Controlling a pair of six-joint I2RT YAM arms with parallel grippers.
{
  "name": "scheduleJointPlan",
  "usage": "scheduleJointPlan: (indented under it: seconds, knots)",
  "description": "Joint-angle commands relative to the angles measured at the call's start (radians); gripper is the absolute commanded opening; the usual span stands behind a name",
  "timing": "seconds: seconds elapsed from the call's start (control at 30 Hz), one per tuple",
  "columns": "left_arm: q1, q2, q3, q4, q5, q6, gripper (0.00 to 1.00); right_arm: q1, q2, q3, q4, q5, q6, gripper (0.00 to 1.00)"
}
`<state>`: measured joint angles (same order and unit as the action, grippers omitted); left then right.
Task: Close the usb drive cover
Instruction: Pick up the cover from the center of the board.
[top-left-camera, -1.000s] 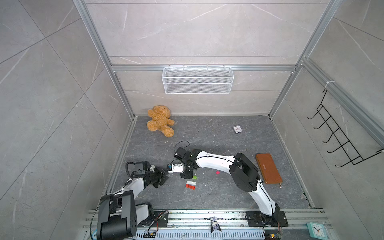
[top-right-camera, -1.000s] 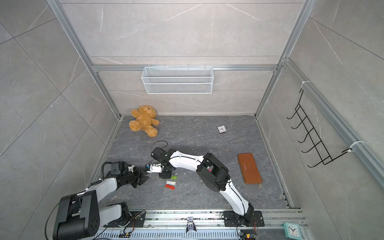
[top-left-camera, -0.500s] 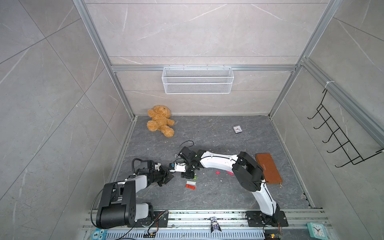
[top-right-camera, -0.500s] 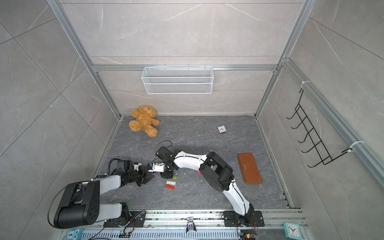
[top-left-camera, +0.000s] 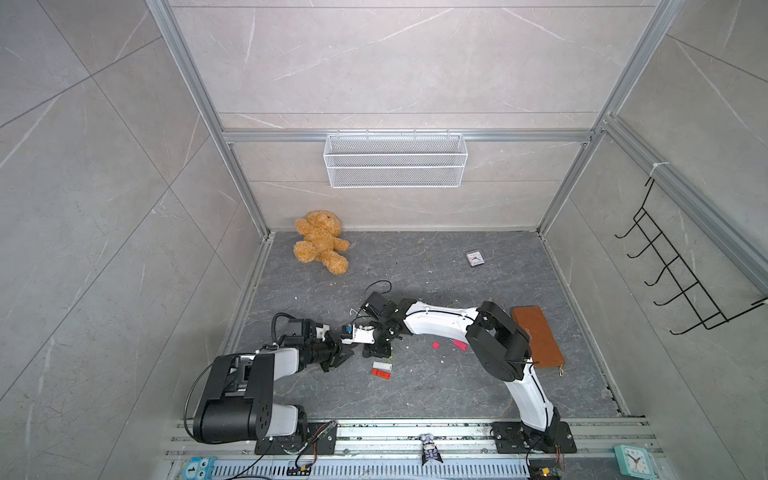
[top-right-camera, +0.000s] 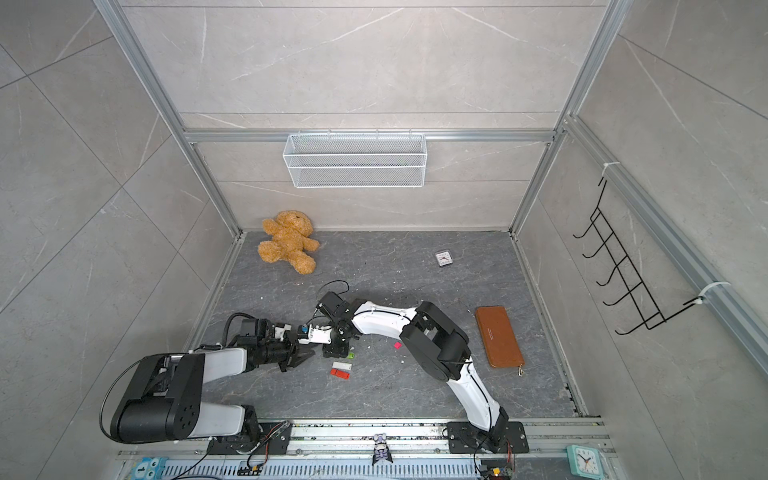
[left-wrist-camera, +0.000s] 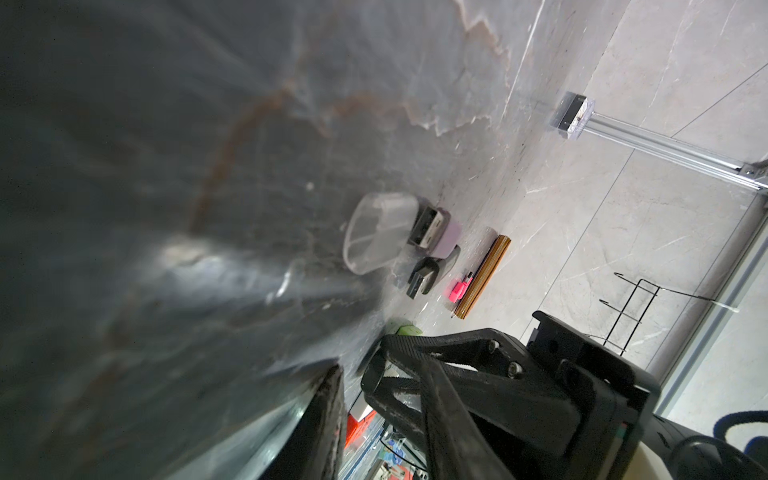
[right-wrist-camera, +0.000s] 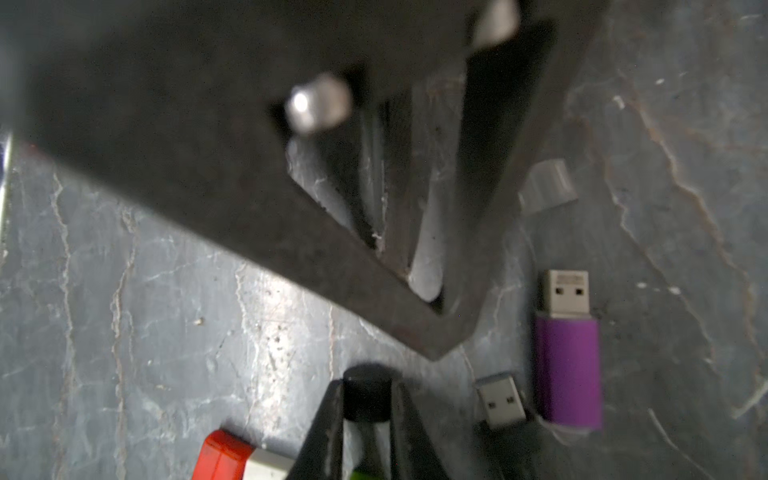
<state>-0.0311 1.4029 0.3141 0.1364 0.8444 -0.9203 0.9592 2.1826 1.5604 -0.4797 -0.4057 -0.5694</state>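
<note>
Top views both showing teddy bear (top-left-camera: 320, 247) lying at 11 o'clock of floor (top-left-camera: 415, 395), brown wallet (top-left-camera: 536, 336) lying at 3 o'clock of right gripper (top-left-camera: 377, 352). At 9 o'clock of it, left gripper (top-left-camera: 343, 360) sitting low, fingers standing apart in narrow V. Red drive and white drive (top-left-camera: 381, 370) lying side by side at 6 o'clock. Right wrist view: right gripper tips pinching small black piece (right-wrist-camera: 366, 399). Purple usb drive (right-wrist-camera: 567, 365) lying just beside, connector showing bare. Clear cover (right-wrist-camera: 546, 187) lying off connector end, apart from drive.
</note>
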Motion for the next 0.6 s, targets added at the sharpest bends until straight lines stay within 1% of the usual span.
scheduleJointPlan:
  seconds: [0.0, 0.37, 0.57]
  knots:
    - [-0.013, 0.026, 0.011, -0.014, -0.014, 0.009, 0.35, -0.007, -0.038, -0.017, -0.002, -0.034, -0.004, 0.19]
    - [-0.053, 0.028, 0.006, -0.003, -0.015, 0.011, 0.34, -0.029, -0.066, -0.039, 0.048, -0.08, 0.029, 0.19]
    - [-0.056, 0.034, 0.006, 0.018, -0.01, 0.0, 0.34, -0.034, -0.067, -0.04, 0.065, -0.113, 0.05, 0.19]
